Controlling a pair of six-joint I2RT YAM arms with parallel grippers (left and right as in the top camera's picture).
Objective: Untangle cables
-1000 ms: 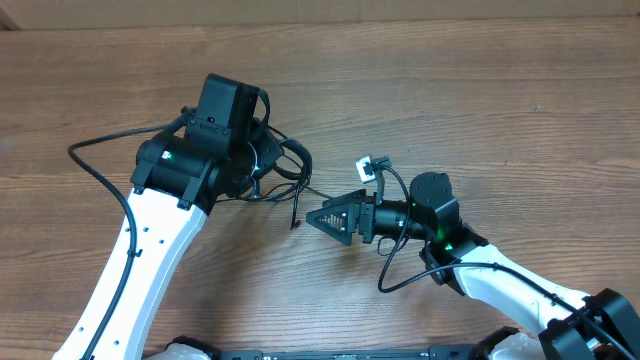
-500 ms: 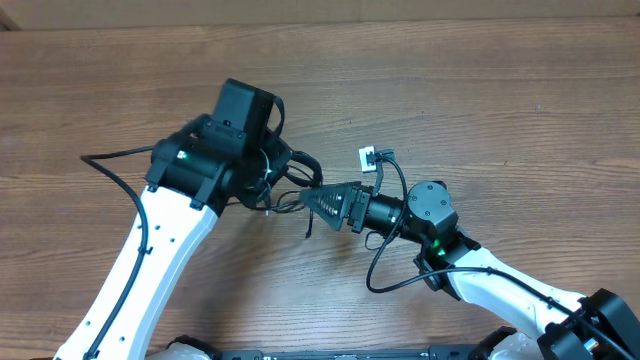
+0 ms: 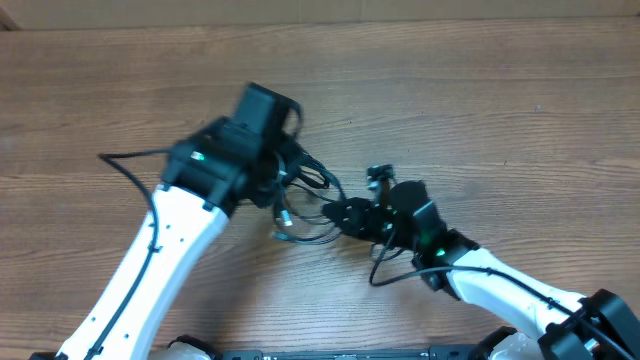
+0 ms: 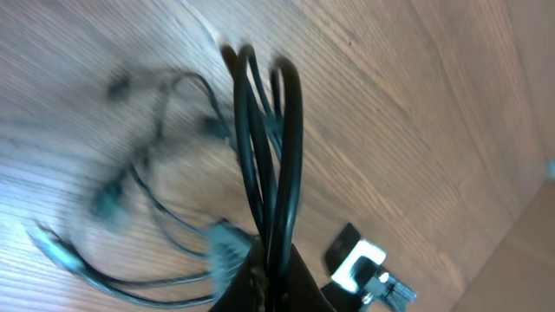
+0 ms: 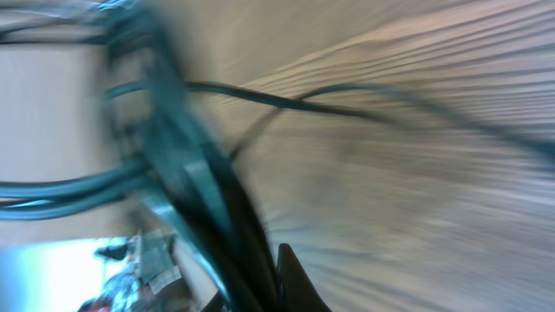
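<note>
Left arm (image 3: 160, 250): the white link slants up from the near edge to a black wrist, which shows a green light.
Left gripper (image 3: 285, 188): points right, toward the table's middle. Its jaws are closed on a bunch of cables (image 4: 264, 156).
Right arm (image 3: 500, 285): reaches from the near right corner and points left.
Right gripper (image 3: 338, 212): its jaws are closed on the cables. It sits just beside the left gripper, and its wrist view is blurred.

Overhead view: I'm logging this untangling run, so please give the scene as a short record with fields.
surface: brown wooden table
cables: thin black cords with silvery plug tips, tangled between both arms
left gripper: shut on a loop of the cords
right gripper: shut, tip in the tangle; grip unclear through blur
</note>
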